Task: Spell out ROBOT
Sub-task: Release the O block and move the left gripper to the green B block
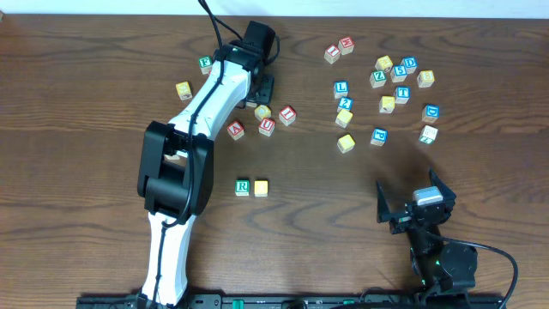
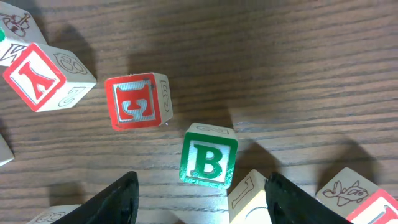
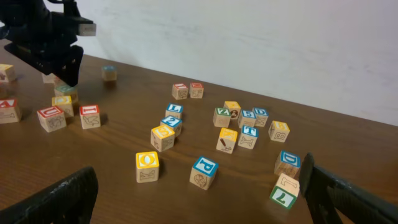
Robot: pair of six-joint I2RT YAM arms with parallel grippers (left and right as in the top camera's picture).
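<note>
A green R block point(image 1: 243, 186) and a yellow block point(image 1: 261, 187) stand side by side at the table's middle. My left gripper point(image 1: 261, 89) is open and low among the far-left blocks. In the left wrist view its jaws point(image 2: 208, 208) are open, with a green B block point(image 2: 209, 155) just ahead between them and a pale block point(image 2: 250, 199) against the right finger. My right gripper point(image 1: 413, 206) is open and empty near the front right; in the right wrist view point(image 3: 199, 214) it faces a yellow O block point(image 3: 148, 165) and a blue T block point(image 3: 249, 135).
Red blocks point(image 2: 137, 101) point(image 2: 43, 74) lie beyond the B block. Red and yellow blocks point(image 1: 267, 126) crowd the left gripper. Several blocks sit at the back right, among them a blue P point(image 3: 204, 171), a green 7 point(image 3: 283, 193) and a blue D point(image 3: 288, 163).
</note>
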